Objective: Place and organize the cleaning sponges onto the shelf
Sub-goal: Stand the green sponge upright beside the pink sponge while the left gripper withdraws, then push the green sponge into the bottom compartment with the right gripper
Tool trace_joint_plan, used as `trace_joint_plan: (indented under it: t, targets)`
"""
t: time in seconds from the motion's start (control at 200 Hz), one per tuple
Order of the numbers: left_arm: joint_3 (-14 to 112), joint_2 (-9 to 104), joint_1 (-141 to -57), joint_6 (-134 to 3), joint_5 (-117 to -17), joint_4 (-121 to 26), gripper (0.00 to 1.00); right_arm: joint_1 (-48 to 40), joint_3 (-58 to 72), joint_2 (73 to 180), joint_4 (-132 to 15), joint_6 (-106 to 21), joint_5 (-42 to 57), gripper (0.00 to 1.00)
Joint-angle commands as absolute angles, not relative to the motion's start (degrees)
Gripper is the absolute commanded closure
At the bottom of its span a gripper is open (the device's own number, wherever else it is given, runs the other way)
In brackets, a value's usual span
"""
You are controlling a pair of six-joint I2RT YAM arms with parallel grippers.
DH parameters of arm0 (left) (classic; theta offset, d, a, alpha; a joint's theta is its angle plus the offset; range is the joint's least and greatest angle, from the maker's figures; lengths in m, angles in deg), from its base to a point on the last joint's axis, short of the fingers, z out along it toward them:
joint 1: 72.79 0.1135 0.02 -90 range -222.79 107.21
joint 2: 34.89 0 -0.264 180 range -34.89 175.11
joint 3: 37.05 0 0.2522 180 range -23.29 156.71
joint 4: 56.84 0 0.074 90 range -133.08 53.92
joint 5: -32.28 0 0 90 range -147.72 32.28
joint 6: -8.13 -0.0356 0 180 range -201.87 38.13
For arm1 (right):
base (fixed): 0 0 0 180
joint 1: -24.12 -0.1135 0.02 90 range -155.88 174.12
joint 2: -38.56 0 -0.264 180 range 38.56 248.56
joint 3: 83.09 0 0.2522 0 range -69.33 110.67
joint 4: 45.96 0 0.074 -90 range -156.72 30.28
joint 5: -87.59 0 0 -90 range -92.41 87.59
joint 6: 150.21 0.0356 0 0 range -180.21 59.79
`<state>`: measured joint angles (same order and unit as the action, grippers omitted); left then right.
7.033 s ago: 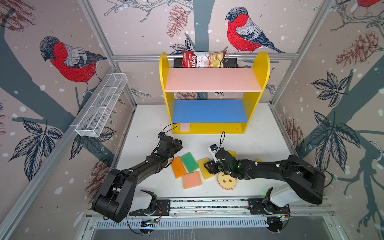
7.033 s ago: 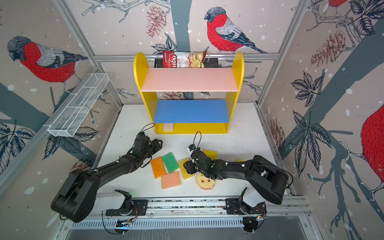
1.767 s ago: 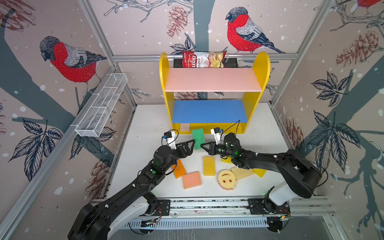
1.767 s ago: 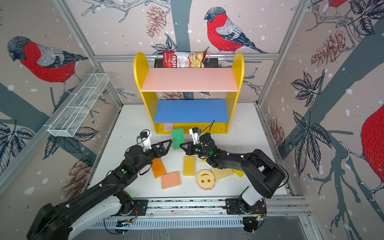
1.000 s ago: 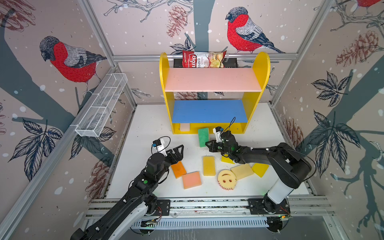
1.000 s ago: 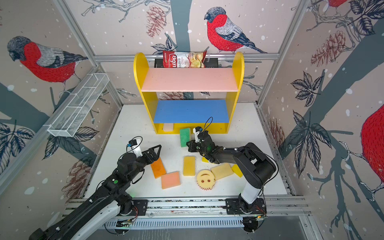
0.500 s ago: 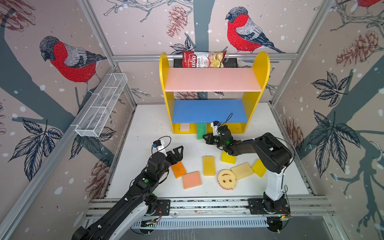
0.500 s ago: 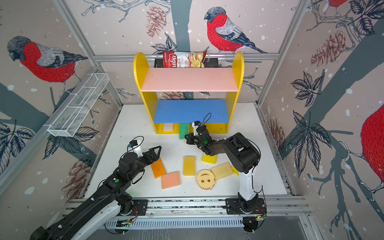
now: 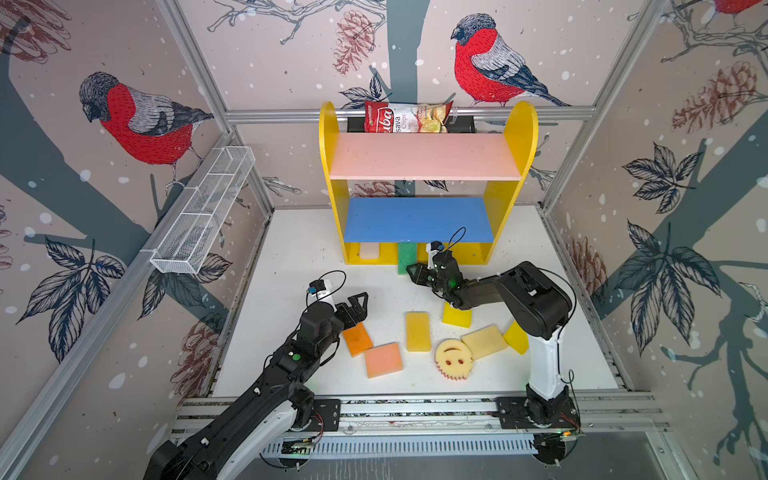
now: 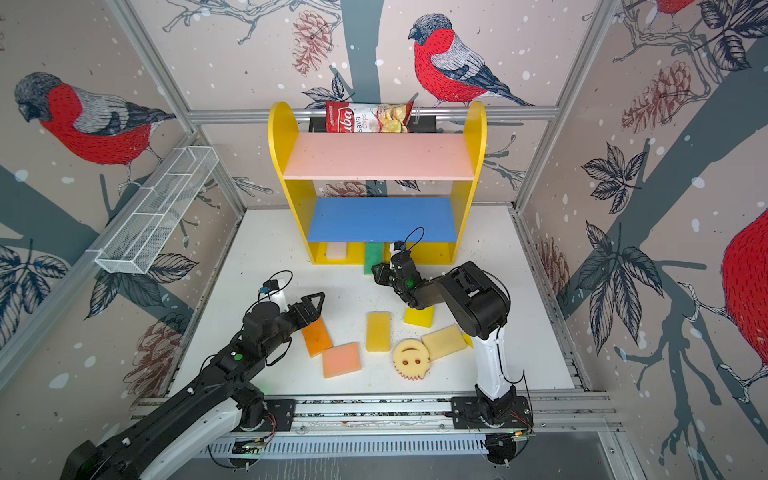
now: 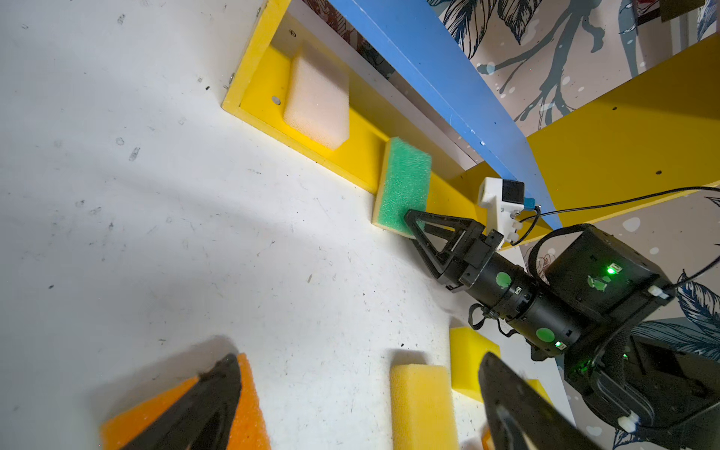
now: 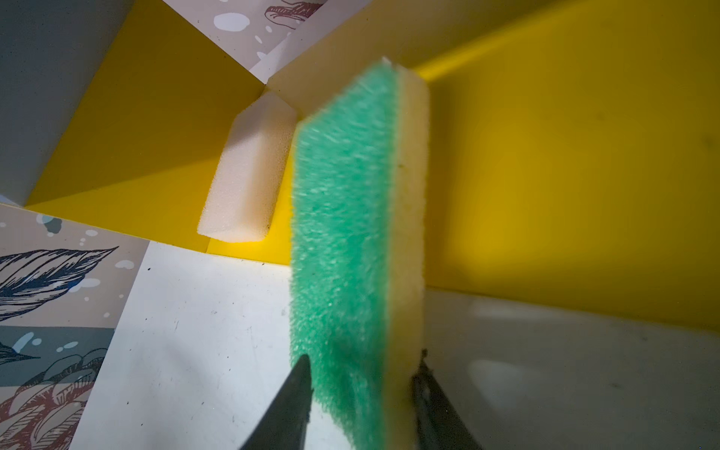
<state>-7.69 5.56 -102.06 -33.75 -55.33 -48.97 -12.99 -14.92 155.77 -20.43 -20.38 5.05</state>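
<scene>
Presently: green sponge between fingers of the right gripper, far end reaching ahead onto the yellow base of the shelf, near cream sponge; pinched or merely flanked, cannot tell; left gripper spread wide, orange sponge beneath one finger.

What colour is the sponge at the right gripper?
The sponge is green-faced with pale yellow backing; clearest in the right wrist view.

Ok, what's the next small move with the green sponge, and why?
Probably ease the right gripper a little deeper toward the shelf before backing off: the green sponge lies roughly flat between its jaws, near end out over the table, only partly on the yellow base beside the white sponge.
</scene>
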Motion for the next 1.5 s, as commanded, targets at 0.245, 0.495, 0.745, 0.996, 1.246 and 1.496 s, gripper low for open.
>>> trace_joint_plan:
  t: [0.245,0.495,0.745,0.996,1.246,1.496]
  targets:
    - [-7.73,4.3,-101.86,-32.68,-56.14,-50.77,0.07,-13.02,-21.06,150.3,-18.14,-19.45,2.43,0.33]
    - [-8.68,3.0,-101.95,-32.74,-55.7,-51.02,0.07,-14.14,-30.43,145.66,-13.82,-16.47,4.66,0.5]
    - [-9.49,4.5,-101.91,-32.12,-56.89,-52.96,0.08,-15.08,-28.16,151.92,-9.98,-13.78,9.55,0.99]
    - [-10.2,3.26,-101.91,-31.68,-56.42,-51.63,0.08,-14.51,-22.46,158.04,-9.03,-12.68,8.32,0.99]
    - [-10.34,3.07,-101.94,-31.77,-55.83,-51.15,0.08,-13.6,-19.06,161.87,-7.78,-11.99,7.27,0.98]
    - [-9.77,5.01,-101.92,-32.21,-56.14,-51.76,0.08,-12.9,-16.09,165.3,-7.24,-11.17,6.4,0.95]
